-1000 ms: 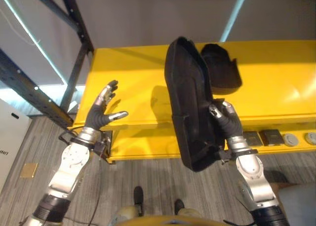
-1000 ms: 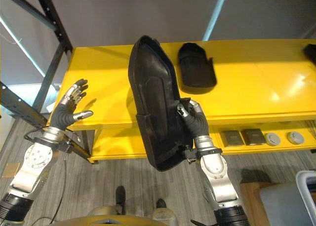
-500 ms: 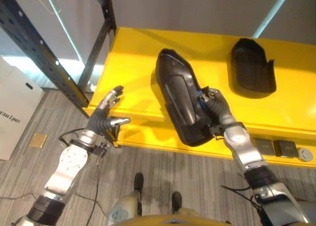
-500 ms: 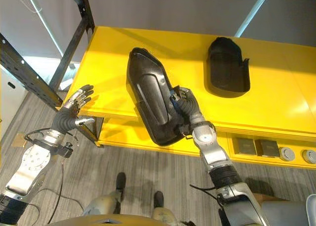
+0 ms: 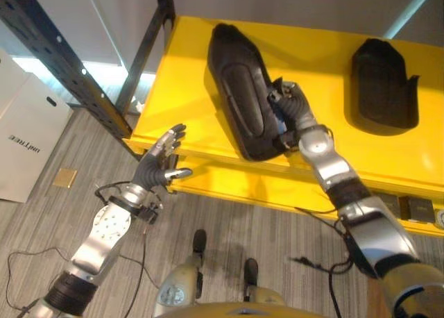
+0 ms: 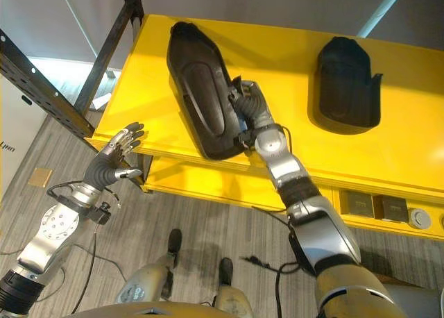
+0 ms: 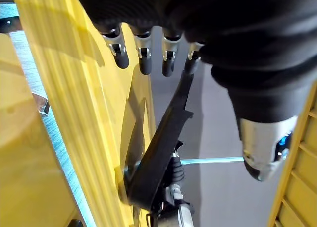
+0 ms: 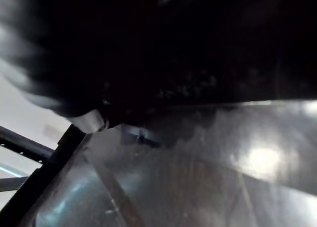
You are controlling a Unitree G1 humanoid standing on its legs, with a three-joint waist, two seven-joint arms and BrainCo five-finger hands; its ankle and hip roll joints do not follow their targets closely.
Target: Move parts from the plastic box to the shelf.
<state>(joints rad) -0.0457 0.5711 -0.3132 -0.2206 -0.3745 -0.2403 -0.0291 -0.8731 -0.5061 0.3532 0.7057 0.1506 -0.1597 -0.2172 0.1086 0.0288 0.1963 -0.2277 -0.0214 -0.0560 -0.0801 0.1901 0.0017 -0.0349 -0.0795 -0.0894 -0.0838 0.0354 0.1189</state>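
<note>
Nearest, the left hand (image 5: 161,161) hangs with fingers spread and empty just off the shelf's (image 5: 187,89) front left corner, apart from everything. The right hand (image 6: 251,110) is clamped on the right side of the long part (image 6: 199,99), whose near end overhangs the front edge while its long axis runs toward the back left. So the left hand is nearer, and a second part (image 6: 347,82) lies well apart toward the back right.

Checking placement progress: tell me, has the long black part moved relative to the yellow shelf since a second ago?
Yes. The long black part, gripped by the right hand, went from overhanging the yellow shelf front edge to lying farther in.
</note>
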